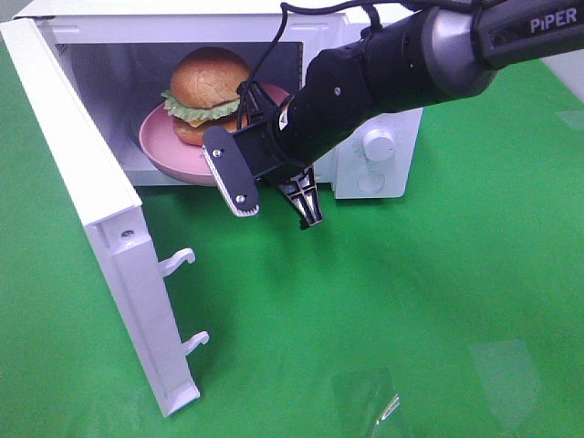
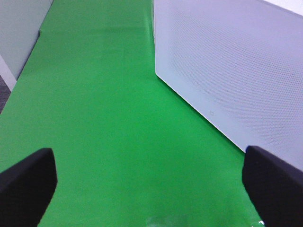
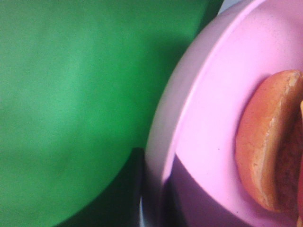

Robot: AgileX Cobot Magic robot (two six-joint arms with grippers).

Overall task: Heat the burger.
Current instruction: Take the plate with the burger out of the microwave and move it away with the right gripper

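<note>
A green tabletop (image 1: 411, 301) carries a white microwave (image 1: 365, 160) whose door (image 1: 100, 219) hangs wide open toward the left of the high view. Inside the cavity sits a round pink plate (image 1: 160, 146), its front edge jutting a little past the opening. The burger (image 1: 208, 96) stands upright on that plate, domed bun on top, lettuce and patty stacked beneath; being round, it has no evident long axis. The right gripper (image 1: 278, 205) has its fingers closed on the plate's rim, holding the plate. The left gripper (image 2: 151, 189) shows its fingers (image 2: 26, 182) spread wide over bare green cloth beside the microwave's wall.
</note>
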